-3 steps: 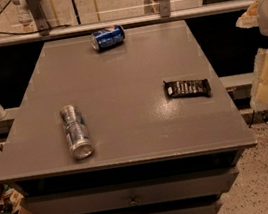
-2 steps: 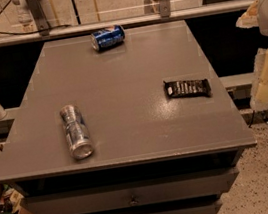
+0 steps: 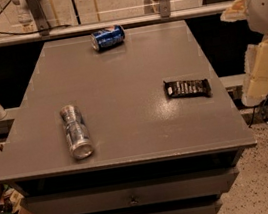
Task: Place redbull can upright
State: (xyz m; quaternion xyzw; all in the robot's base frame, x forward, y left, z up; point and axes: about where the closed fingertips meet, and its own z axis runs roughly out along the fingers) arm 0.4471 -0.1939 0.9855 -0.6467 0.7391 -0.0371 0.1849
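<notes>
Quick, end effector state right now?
End effector: beside the table at its right edge, apart from the redbull can; fully open.

We saw the cream-and-white gripper (image 3: 260, 74) beyond the right edge of the plain grey worktop (image 3: 120, 81). Nearest it lay a black wrapper (image 3: 187, 88) with pale lettering. Far to its left was the silver-grey redbull can (image 3: 75, 131), faintly marked with blue, and at the back a bright blue can (image 3: 108, 37).
</notes>
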